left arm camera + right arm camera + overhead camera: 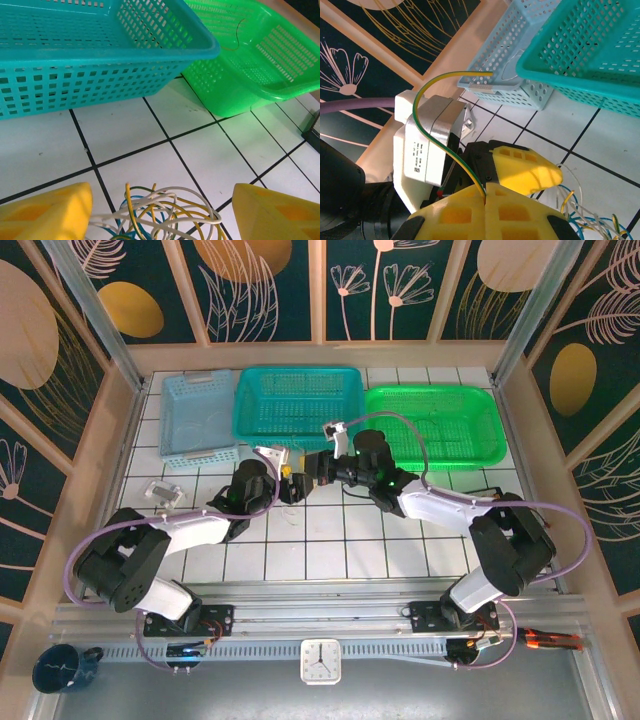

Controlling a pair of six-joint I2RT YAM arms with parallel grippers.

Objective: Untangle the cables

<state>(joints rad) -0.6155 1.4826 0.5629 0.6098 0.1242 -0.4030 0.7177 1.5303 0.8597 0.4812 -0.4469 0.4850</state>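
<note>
The cables are a small knot of white, yellow-green and blue cords hanging above the white tiles. My left gripper is open, and its yellow fingers stand wide on either side of the knot. My right gripper is shut on one yellow-green cable, which arcs up and ends free near the light blue basket. The rest of the knot hangs just right of the left gripper's finger. In the top view the left gripper and right gripper meet at the table's middle.
A teal basket, a green basket and a light blue basket line the back of the table. A clear plastic piece lies at the left. Purple cords loop off the arms.
</note>
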